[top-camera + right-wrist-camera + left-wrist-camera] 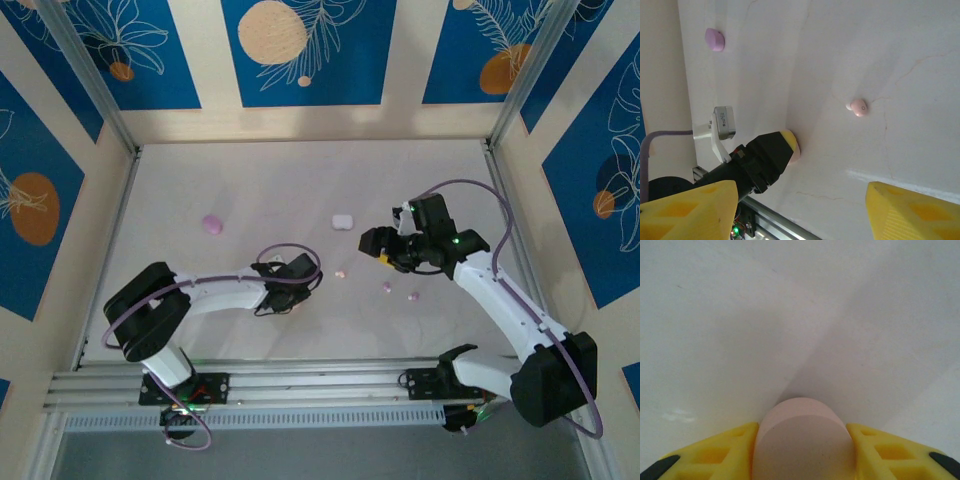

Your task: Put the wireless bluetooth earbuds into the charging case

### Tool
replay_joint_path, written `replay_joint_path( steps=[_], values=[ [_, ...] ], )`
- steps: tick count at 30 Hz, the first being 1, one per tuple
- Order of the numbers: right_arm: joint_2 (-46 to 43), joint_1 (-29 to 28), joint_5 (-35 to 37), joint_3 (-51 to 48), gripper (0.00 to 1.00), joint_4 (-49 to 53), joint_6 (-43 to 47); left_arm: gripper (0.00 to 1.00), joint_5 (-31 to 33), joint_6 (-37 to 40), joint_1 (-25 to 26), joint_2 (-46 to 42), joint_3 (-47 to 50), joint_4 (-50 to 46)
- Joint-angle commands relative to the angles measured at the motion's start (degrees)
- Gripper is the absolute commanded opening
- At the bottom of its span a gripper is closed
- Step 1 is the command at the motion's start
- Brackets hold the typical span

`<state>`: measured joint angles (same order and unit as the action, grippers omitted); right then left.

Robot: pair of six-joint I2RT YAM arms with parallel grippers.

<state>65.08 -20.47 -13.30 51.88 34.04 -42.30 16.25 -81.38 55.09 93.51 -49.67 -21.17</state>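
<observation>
Two YAM arms at work on a white table (250, 180), seen from above. L arm reaches toward centre, its left gripper (290, 288) down at the surface over a pale pink case (802, 440). In the left wrist view the yellow fingers (715, 456) sit one on each side of that rounded case, both touching its flanks. The case is pinched between them and rests on the table; whether its lid is up can't be made out.

R arm angles in from the far right. The right gripper (382, 250) hangs above the table w/ its fingers (910, 212) spread wide and nothing between them.

The earbuds lie loose on the tabletop, none in a case. The pink earbud (858, 106), w/ a small white tip, sits between the two grippers, apart from both. The lilac earbud (387, 287) and a third earbud (414, 296) lie near each other, just below the right gripper in the overhead view, toward the arm bases.

Two more cases sit further back: a lilac case (211, 224) on the left, well apart from everything, and a white case (343, 220) near centre, just left of the right gripper.
</observation>
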Motion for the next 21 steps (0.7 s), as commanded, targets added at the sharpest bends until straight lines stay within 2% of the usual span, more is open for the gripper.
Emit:
replay_joint_path(
  steps=[1,8,14,18,21],
  values=[
    [-1.3,0.3,0.0,-2.0,0.69,0.6,-1.4,0.51,-3.2,-3.4,1.3,0.1,-1.3,3.4],
    [-0.4,-1.1,-1.9,-4.4,0.69,-3.7,-1.2,0.7,3.4,-0.4,1.3,-6.9,-1.0,-2.6],
    [3.0,-9.5,2.7,-5.2,0.69,-8.0,5.2,0.74,11.8,5.0,-0.6,-18.1,2.4,-8.6],
    [8.0,-17.2,9.0,-3.3,0.68,-8.8,9.5,0.74,12.0,11.0,-4.5,-27.8,7.9,-8.0],
    [13.2,-20.4,9.5,-0.7,0.68,-8.7,10.2,0.74,11.6,12.8,-7.2,-34.9,12.0,-7.3]
  ],
)
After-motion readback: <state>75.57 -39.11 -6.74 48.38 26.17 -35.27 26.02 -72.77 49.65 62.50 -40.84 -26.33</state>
